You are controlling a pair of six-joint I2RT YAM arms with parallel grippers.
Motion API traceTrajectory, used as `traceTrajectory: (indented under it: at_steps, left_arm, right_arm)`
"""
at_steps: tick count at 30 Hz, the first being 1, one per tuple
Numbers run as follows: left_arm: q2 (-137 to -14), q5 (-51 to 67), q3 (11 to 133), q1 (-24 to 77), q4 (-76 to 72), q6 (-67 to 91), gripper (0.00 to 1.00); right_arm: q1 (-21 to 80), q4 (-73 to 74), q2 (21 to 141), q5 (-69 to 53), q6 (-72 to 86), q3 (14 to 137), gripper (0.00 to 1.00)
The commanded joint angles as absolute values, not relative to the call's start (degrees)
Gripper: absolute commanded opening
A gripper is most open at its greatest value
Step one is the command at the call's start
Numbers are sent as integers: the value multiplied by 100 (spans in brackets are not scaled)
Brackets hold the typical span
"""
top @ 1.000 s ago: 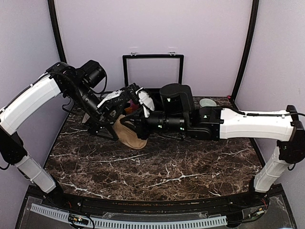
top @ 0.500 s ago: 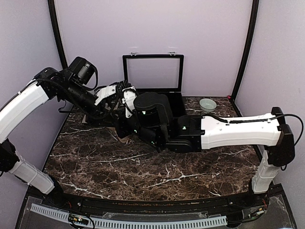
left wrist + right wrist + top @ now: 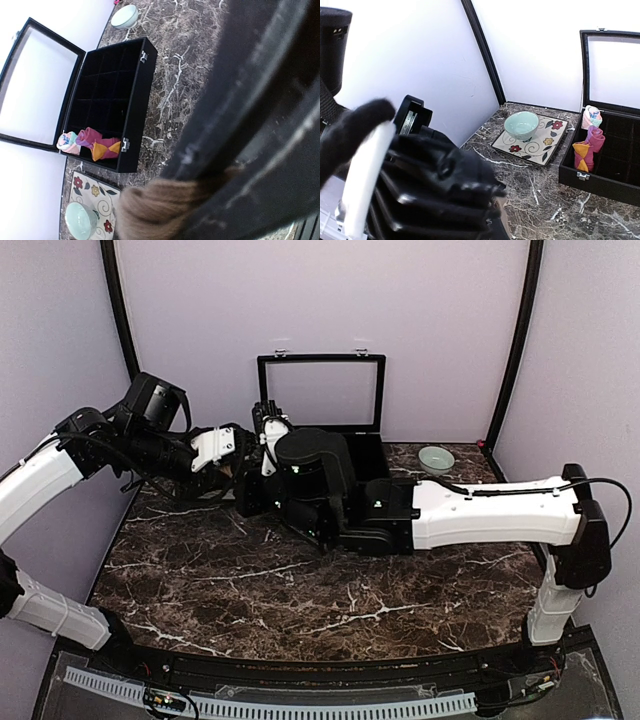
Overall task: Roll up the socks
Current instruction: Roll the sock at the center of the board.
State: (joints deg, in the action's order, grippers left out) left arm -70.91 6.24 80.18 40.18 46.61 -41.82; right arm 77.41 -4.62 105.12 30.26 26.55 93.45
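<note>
The tan sock point(image 3: 155, 210) bunches at the left jaws, whose closure I cannot tell, the right jaws pressed together, so the roll likely wants firm, even tension near the box point(image 3: 135, 100).

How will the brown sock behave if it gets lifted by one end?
Probably floppy: the brown sock shows soft ribbed knit bunched into folds, so it would likely droop. It is likely light for its size. The fuzzy fabric should not slip easily.
</note>
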Motion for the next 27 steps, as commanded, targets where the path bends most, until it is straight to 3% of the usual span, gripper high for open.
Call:
traceTrajectory:
  at_steps: [1, 2, 4, 8, 11, 14, 18, 20, 27]
  left_arm:
    - [-6996, 428, 7981, 3984, 4238, -4164, 42]
    - [-7000, 469, 7982, 3997, 4241, -4139, 53]
    - [-7025, 533, 7993, 4008, 4294, -4143, 51]
    - [-7091, 422, 8007, 4008, 4318, -4168, 9]
    - [-7123, 302, 7978, 4008, 4281, -4147, 0]
    - [-7145, 436, 8027, 4013, 4364, -4098, 0]
    - [-7268, 993, 8240, 3992, 4763, -3967, 0]
    - [-7387, 1421, 8394, 3939, 5042, -3889, 0]
    - [-8040, 2593, 9149, 3724, 6018, -3574, 0]
  right_arm:
    - [7783, -625, 10583, 2611, 3023, 9471, 0]
    - [7776, -614, 10608, 2578, 3038, 9484, 0]
    - [7761, -618, 10633, 2508, 3070, 9490, 0]
    - [7721, -850, 10553, 2315, 3127, 9314, 0]
    - [7718, -935, 10517, 2251, 3140, 9222, 0]
    - [7700, -948, 10492, 2126, 3113, 9169, 14]
    - [7634, -1053, 10202, 2050, 3034, 8779, 61]
    - [7614, -1086, 9961, 2041, 2851, 8499, 66]
    - [7618, -1020, 9220, 1666, 2287, 7571, 65]
